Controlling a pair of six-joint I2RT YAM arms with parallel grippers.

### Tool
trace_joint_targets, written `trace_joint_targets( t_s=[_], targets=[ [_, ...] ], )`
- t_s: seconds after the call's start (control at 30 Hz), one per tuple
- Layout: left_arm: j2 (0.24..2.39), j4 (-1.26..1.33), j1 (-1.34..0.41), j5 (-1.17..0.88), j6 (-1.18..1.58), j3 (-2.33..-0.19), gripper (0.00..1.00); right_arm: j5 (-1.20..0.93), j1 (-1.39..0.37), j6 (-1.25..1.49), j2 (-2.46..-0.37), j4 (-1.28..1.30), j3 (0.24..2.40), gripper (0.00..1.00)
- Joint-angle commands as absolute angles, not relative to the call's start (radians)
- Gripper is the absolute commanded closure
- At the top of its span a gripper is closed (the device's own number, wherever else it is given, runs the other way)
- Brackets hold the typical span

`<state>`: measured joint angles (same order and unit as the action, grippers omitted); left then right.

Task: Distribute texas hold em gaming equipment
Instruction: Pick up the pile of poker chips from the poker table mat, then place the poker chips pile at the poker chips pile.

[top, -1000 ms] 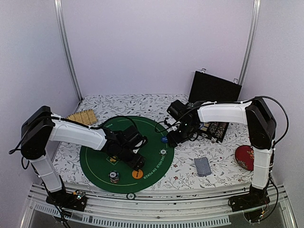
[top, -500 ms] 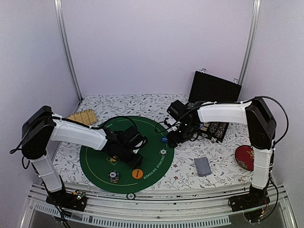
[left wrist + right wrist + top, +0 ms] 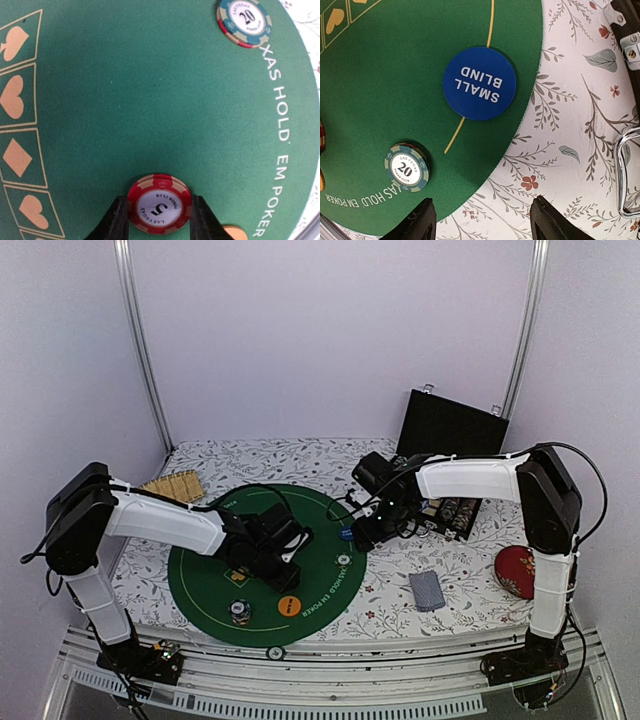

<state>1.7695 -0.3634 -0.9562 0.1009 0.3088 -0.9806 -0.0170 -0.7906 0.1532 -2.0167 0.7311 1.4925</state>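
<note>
My left gripper point(image 3: 284, 564) is over the round green poker mat point(image 3: 205, 575). In the left wrist view its fingers point(image 3: 116, 222) press both sides of a red "5" chip point(image 3: 159, 204), which lies flat at the felt. A teal "20" chip point(image 3: 244, 21) lies by the mat's lettering and also shows in the top view point(image 3: 342, 561). An orange button point(image 3: 289, 606) and a striped chip stack point(image 3: 240, 611) sit near the mat's front rim. My right gripper point(image 3: 366, 531) is open and empty point(image 3: 485, 226) just short of the blue "SMALL BLIND" button point(image 3: 479, 83). A blue-backed card deck point(image 3: 427, 590) lies at the front right.
An open black case point(image 3: 452, 430) with chip rows point(image 3: 455, 512) stands at the back right. A red round cushion-like disc point(image 3: 516, 571) lies at the right edge. A tan bamboo mat point(image 3: 172, 485) lies at the back left. A floral cloth point(image 3: 300, 455) covers the table.
My left gripper has closed on the red chip. The right arm has not moved.
</note>
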Motion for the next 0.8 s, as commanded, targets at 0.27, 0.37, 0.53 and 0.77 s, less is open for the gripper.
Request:
trace_joint_targets(
  t_s=[0.27,0.37,0.53,0.77],
  targets=[
    [1.825,-0.404,-0.952,0.109,0.202,-1.209,1.00,-0.060,-0.682,0.193,-1.852,0.647,1.389,0.34],
    [1.888,-0.394,-0.956,0.102,0.174,-1.289,1.00,-0.064,-0.644,0.208,-1.809,0.633,1.350,0.34],
    [2.022,-0.410,-0.974,0.077,0.143,-1.438,1.00,-0.061,-0.612,0.209,-1.770,0.621,1.311,0.34],
    [2.122,-0.466,-0.993,0.060,0.120,-1.533,1.00,-0.067,-0.606,0.209,-1.764,0.614,1.287,0.34]
  ],
)
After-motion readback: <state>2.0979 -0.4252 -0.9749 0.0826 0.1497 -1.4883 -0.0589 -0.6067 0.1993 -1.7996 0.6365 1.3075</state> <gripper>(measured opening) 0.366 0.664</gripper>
